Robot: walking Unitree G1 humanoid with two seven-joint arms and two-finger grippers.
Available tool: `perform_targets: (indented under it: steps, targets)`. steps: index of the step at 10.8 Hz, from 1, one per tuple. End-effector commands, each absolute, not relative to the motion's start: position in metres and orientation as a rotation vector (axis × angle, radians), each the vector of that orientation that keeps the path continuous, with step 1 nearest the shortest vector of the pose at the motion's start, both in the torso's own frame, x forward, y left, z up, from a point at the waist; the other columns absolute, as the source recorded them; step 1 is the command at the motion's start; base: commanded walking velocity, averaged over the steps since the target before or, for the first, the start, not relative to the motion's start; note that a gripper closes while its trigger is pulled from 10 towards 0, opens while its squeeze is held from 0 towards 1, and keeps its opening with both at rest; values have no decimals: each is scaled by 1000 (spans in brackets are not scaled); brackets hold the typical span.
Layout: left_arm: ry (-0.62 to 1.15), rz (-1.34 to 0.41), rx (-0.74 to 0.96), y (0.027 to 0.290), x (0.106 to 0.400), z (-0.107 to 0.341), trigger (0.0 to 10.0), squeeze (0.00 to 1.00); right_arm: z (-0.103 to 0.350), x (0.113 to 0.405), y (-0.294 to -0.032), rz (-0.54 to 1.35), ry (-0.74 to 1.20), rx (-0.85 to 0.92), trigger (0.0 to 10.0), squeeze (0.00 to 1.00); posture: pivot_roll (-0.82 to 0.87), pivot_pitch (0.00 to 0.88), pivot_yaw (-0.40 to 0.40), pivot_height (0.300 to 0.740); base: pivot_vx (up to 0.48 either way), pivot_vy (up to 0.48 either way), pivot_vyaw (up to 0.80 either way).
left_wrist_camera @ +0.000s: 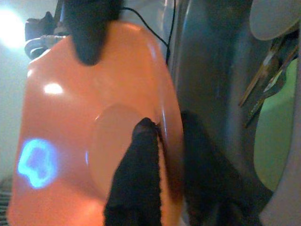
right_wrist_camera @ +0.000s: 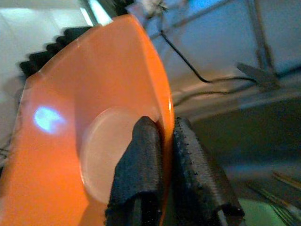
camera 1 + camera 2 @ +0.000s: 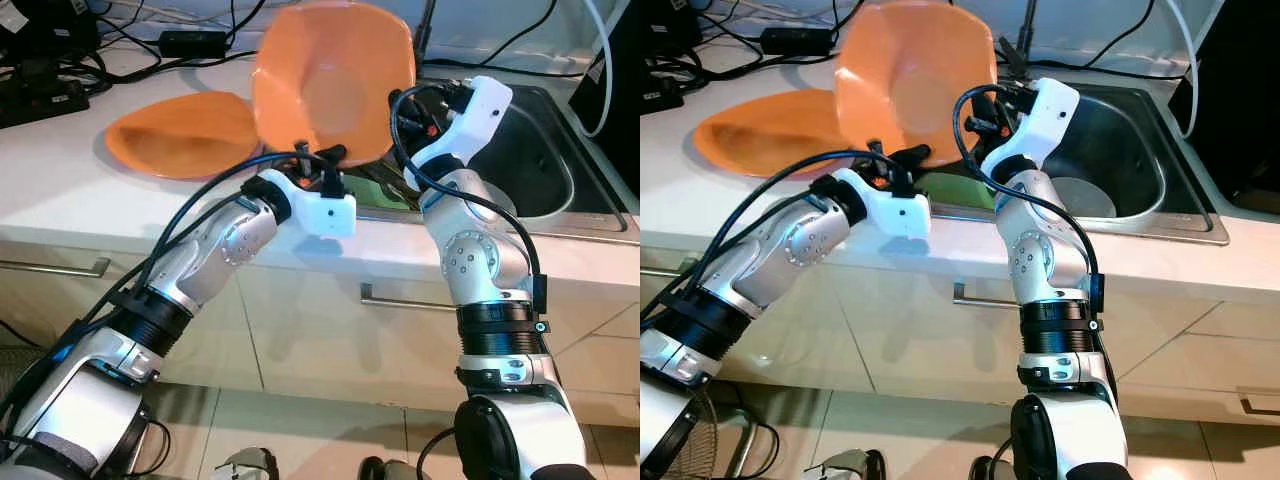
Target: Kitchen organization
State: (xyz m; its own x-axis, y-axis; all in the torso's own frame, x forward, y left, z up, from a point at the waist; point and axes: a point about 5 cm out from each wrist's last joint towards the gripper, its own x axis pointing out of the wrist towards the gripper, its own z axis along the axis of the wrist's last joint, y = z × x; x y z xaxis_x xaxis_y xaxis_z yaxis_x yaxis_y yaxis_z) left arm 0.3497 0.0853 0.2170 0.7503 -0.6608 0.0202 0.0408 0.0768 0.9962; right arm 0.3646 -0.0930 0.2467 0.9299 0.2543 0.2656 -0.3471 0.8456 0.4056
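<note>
Orange plastic shows up big from the head camera: one orange bowl (image 3: 335, 75) is held up on its edge, in the air, over the spot where the worktop (image 3: 60, 190) meets the sink (image 3: 530, 160). The left gripper (image 3: 322, 158) pinches its bottom rim. The right gripper (image 3: 420, 105) pinches its side rim. A second orange dish (image 3: 180, 135) lies flat on the worktop, just beside it.

From the left wrist, the jaws are closed on the bowl's rim, one finger (image 1: 138, 174) inside it.

From the right wrist, the jaws squeeze the rim too.

I think the job is only partly done. The bowl is lifted but not put away, and forks and a green thing (image 3: 955, 190) wait in the sink.
</note>
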Motion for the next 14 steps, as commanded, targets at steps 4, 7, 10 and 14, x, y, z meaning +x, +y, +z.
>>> perform_targets:
  steps: [4,7,10,14]
  targets:
    - [-610,-530,1393,83,349,233,10000,1000,247,369,-105,224,-198,469,0,0,93,71,-21,740,0,0,0]
    - [-608,-530,1386,83,349,233,10000,1000,246,374,-118,132,-196,483,0,0,93,71,-20,740,0,0,0]
    - [-602,-535,1351,80,346,231,10000,1000,250,383,-149,-73,-213,543,0,0,93,70,-20,740,0,0,0]
    - [-435,-478,947,86,349,222,10000,0,247,390,-176,-221,-232,491,10000,0,94,69,-18,740,0,0,0]
